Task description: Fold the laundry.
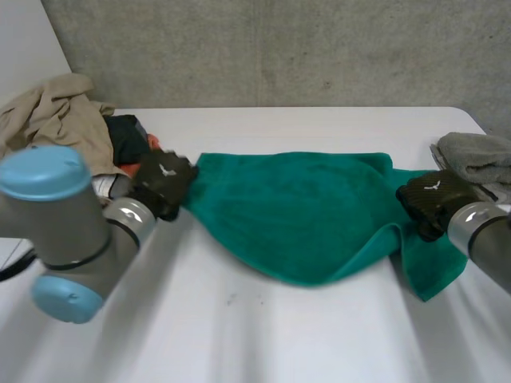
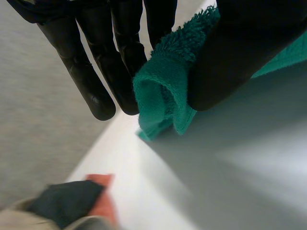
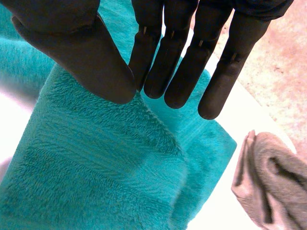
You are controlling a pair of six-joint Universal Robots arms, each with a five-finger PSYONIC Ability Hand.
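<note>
Pinching opposite ends of the green towel point(image 1: 303, 215) mid-frame on the table point(image 1: 239, 335), left robot hand point(image 1: 164, 182) and right robot hand point(image 1: 435, 201) have seemingly folded nothing yet; the clothes heap point(image 1: 56, 120) upper left waits.

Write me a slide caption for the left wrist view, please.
Left hand pinches a bunched end of the green towel between fingers and thumb.

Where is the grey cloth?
In the head view the grey cloth lies at the right side of the table, just behind the right hand and the green towel.
</note>
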